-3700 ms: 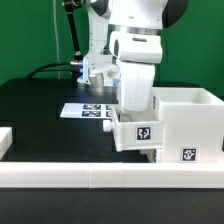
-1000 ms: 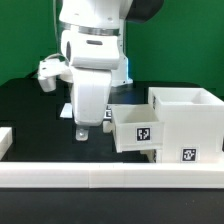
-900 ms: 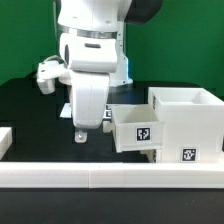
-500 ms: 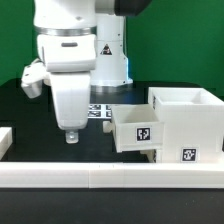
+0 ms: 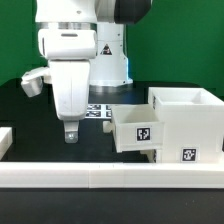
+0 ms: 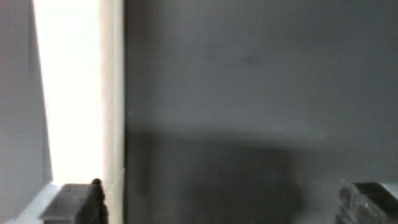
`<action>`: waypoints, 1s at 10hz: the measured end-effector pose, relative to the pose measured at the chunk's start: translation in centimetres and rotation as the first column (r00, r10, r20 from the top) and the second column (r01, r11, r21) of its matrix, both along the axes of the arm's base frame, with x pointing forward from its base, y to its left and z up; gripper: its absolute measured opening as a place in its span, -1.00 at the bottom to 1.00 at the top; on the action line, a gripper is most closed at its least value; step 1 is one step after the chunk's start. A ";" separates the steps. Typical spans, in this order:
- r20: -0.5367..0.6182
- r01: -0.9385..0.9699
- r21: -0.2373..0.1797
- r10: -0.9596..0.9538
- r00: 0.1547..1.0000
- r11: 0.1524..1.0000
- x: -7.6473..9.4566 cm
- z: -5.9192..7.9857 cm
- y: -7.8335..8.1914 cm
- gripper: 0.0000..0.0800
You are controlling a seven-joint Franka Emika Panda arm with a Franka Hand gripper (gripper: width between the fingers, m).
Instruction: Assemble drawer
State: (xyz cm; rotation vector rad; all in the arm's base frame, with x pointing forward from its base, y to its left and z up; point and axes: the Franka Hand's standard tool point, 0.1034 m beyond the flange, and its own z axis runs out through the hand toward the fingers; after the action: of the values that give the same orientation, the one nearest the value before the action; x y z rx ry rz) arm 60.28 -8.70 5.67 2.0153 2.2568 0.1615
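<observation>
The drawer's tall white housing [image 5: 190, 120] stands at the exterior view's right. A smaller open-top tray [image 5: 138, 128] with a square tag on its front sticks out of the housing's left side. My gripper [image 5: 70, 134] hangs low over the black table, to the left of that tray and apart from it. In the wrist view the gripper [image 6: 222, 205] is open and empty: two dark fingertips [image 6: 80, 203] show wide apart with only dark table between them. A white piece [image 5: 4, 140] shows at the far left edge, mostly cut off.
The low white border rail [image 5: 110, 176] runs along the front of the table. It also shows as a pale strip in the wrist view [image 6: 80, 90]. The marker board [image 5: 100, 110] lies behind the gripper.
The arm has moved from over the tray to the exterior view's left and now hangs over bare table. The tray and housing have not moved.
</observation>
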 end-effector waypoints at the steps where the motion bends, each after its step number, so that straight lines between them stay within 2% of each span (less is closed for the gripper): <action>1: 0.063 0.005 -0.004 -0.005 0.998 1.000 0.0 -0.1 0.1 0.62; 3: 0.038 0.043 0.006 -0.044 0.998 0.999 -0.5 -0.4 1.0 0.62; 8: 0.021 0.063 0.016 -0.063 0.998 0.998 -0.9 -1.1 5.7 0.62; 10: 0.017 0.057 0.008 -0.057 0.998 0.998 -0.4 -0.8 6.1 0.62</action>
State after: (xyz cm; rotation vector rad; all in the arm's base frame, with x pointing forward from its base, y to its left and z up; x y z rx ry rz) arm 59.89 -2.55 4.86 2.0716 2.1891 0.1823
